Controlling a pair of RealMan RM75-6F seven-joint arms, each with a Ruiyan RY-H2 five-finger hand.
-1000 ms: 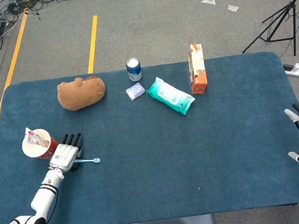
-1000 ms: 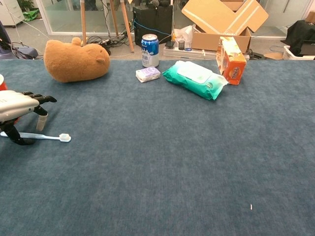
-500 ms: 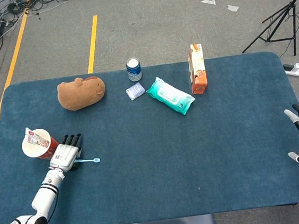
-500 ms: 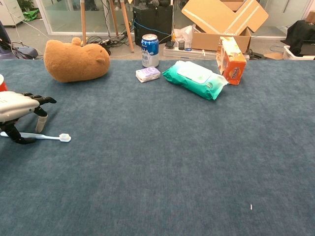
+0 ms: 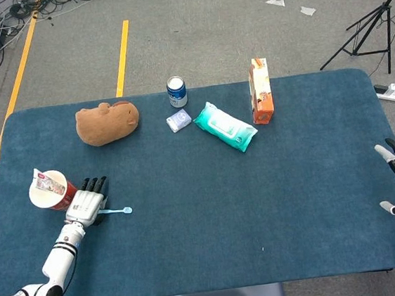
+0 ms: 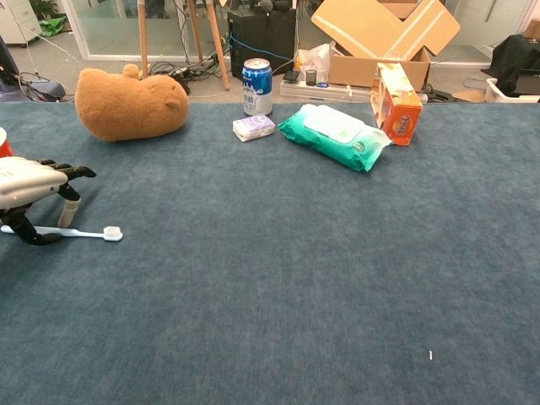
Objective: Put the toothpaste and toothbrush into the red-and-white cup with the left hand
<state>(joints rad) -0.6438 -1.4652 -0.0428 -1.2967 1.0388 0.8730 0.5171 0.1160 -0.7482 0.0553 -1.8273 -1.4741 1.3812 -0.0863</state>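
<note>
The toothbrush [image 5: 117, 212], pale blue and slender, is lying flat on the blue counter [image 5: 258, 184] near its left edge, its head pointing right and its handle end running under the left hand. The red-and-white cup [image 5: 51, 191] is standing upright just beside it to the left, mouth open upward, with a toothpaste [image 5: 43, 180] tube leaning inside against the rim.

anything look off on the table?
Mostly tidy. The red-and-white cup has a toothpaste tube already poking out over its rim, while the toothbrush lies flat on the cloth under the left hand. Nothing spilled or visibly damaged.
</note>
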